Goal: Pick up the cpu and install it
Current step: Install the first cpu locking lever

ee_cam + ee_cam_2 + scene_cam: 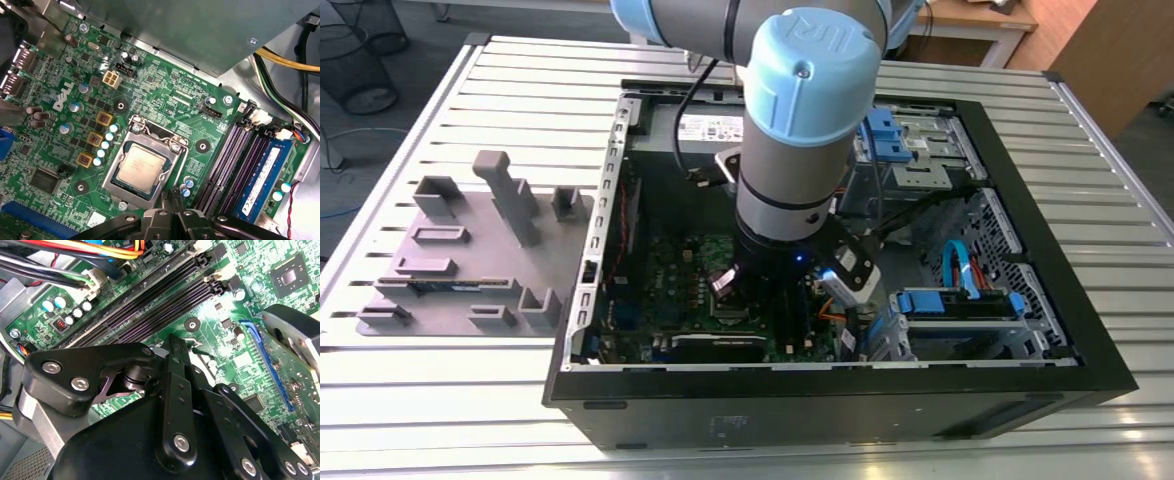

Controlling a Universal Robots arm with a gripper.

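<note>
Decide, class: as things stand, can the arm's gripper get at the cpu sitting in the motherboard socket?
Probably yes. In the first wrist view the cpu lies face up in the socket frame, nothing covering it, with the gripper right beside the frame's edge.

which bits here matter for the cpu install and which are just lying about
Part of the job:
- cpu, sitting in its socket
- socket frame around it
- motherboard
- claw, just beside the socket

Just lying about:
- blue memory stick in its slot
- empty memory slots
- grey parts holder beside the case
- drive bays
</note>
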